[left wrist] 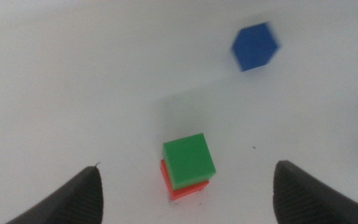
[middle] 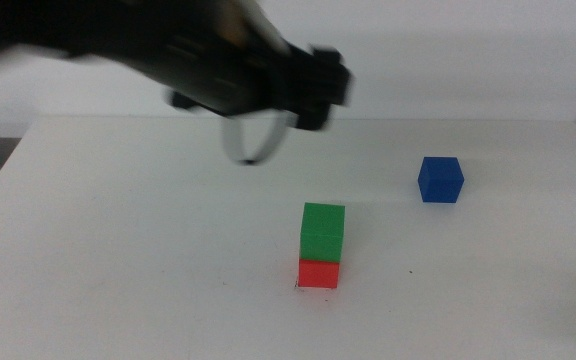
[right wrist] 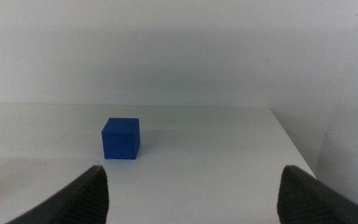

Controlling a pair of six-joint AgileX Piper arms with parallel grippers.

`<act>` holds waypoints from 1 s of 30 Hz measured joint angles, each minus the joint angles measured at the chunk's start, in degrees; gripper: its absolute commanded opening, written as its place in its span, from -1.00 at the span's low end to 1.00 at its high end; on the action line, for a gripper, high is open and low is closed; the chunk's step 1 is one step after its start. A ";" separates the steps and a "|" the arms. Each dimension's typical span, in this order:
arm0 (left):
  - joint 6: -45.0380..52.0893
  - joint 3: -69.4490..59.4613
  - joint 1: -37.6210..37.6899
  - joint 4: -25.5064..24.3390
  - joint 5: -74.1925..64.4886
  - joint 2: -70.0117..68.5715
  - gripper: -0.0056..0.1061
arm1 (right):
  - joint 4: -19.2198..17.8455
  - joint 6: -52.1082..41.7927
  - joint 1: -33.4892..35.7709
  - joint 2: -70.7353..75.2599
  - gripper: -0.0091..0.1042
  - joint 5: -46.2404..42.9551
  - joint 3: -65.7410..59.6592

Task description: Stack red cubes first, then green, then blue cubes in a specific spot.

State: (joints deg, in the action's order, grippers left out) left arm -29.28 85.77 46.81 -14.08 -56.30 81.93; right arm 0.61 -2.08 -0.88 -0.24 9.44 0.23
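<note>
**Two cubes stacked, the blue one left to place**

The green cube [middle: 322, 231] is seen set squarely on the red cube [middle: 318, 273], and the pair stands on the white table [middle: 118, 250] at the marked spot, where a tiny black tick [middle: 412, 271] is visible to the right of the stack. The red and green steps are therefore judged done. The blue cube [middle: 440, 180] is found alone on the tabletop, well apart from the stack, behind it and to its right, untouched by either arm.

The step in hand is judged to be the fetching of the blue cube. A descent over that cube, a closing on two opposite faces, a lift, and a level release on top of the green cube are called for, with care taken that the stack is not nudged.

The left gripper [middle: 313, 95] is held in the air above and behind the stack, blurred in the middle view. In its wrist view its jaws are shown spread wide, nothing is held between them, and the stack is seen far below the gap with the blue cube off to one side.

The right gripper [right wrist: 191, 193] is kept raised at the table's edge, outside the middle view. Its jaws are likewise spread wide and empty, and the blue cube is faced directly ahead of them, near but not touched.
</note>
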 measured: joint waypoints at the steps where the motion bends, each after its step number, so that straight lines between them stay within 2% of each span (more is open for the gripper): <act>1: 3.87 -0.94 0.00 1.10 -0.23 -3.70 0.78 | 0.00 0.00 0.00 0.00 0.80 0.00 0.00; 6: 14.83 -13.02 0.00 8.51 0.09 -23.25 0.78 | 0.00 0.00 0.00 0.00 0.80 0.00 0.00; 12: 15.80 -18.00 0.00 9.64 -0.35 -35.28 0.78 | 0.00 0.00 0.00 0.00 0.80 0.00 0.00; 30: 15.80 -18.37 0.00 9.44 0.57 -37.64 0.78 | 0.00 0.00 0.00 0.00 0.80 0.00 0.00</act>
State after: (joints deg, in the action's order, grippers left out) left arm -13.48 67.40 46.81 -4.63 -55.74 44.28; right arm 0.61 -2.08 -0.88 -0.24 9.44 0.23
